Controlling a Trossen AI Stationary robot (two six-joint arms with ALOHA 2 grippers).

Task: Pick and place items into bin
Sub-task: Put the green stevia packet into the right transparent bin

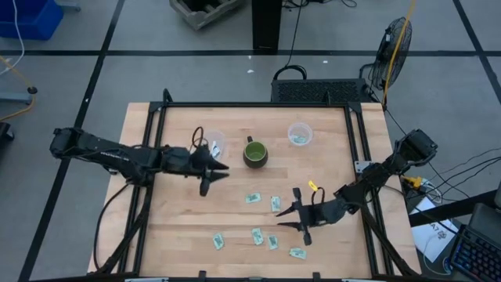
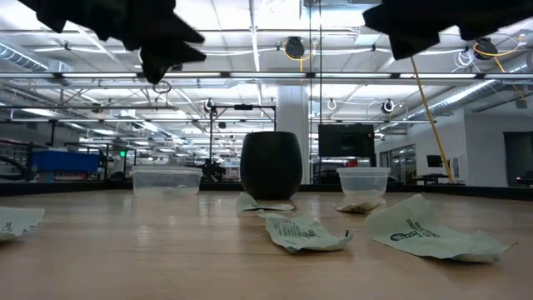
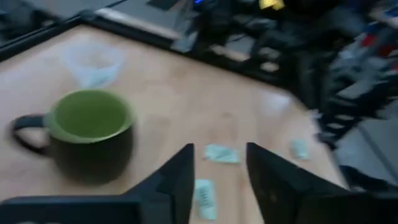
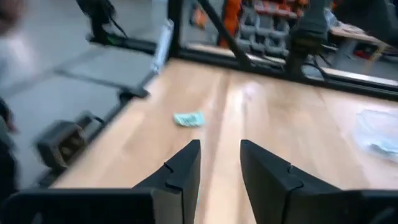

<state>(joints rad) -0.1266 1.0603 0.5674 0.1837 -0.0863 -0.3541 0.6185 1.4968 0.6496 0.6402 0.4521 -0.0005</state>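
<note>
Several pale green-and-white packets (image 1: 252, 198) lie flat on the near half of the table, seen close up in the low view (image 2: 306, 233). One more packet (image 1: 298, 139) lies in the right clear container. My left gripper (image 1: 215, 174) hovers open near the dark green mug (image 1: 255, 153), above the table, with packets (image 3: 222, 154) ahead of its fingers. My right gripper (image 1: 291, 223) hovers open among the near packets, holding nothing; its wrist view shows one packet (image 4: 189, 119) farther off.
Two clear plastic containers (image 1: 213, 142) (image 1: 300, 134) stand at the far side, flanking the mug (image 2: 271, 164). A black frame rail (image 1: 250, 106) borders the table. Bare wood lies between the mug and the packets. A fan (image 1: 395, 43) stands beyond the far right corner.
</note>
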